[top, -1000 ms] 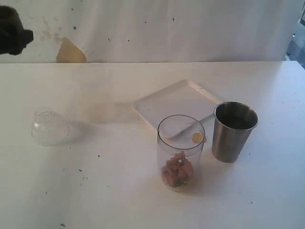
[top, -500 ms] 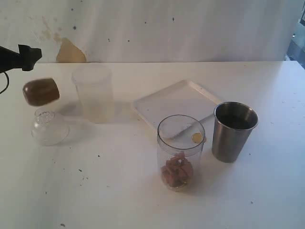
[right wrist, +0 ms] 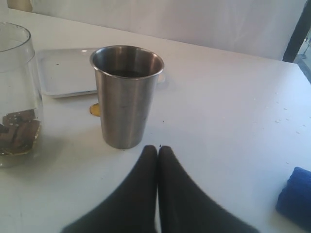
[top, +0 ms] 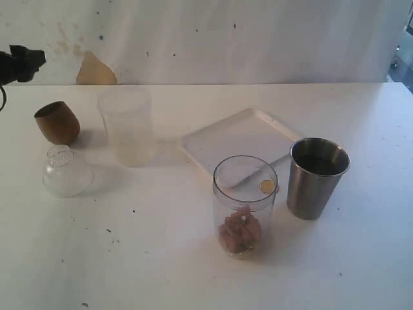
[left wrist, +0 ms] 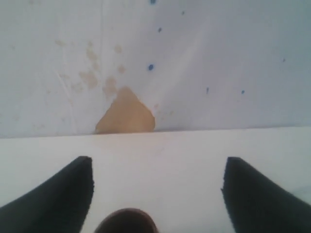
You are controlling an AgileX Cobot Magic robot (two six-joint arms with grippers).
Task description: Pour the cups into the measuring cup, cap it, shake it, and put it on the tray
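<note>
Mostly out of frame, the left tool (left wrist: 156,162) gapes empty near the wooden cup (top: 57,123); right tool (right wrist: 157,148) closed, empty.

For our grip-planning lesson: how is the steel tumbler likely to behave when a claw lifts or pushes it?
The steel tumbler looks rigid, so it probably won't flex when squeezed. Its smooth brushed wall may be slippery. Tall, with a base narrower than its rim, it could tip if pushed high up.

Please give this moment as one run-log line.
left tool: open, empty | right tool: shut, empty | small brown wooden cup: standing free | tall clear plastic measuring cup: empty, uncapped | brushed-steel tumbler: ungripped
</note>
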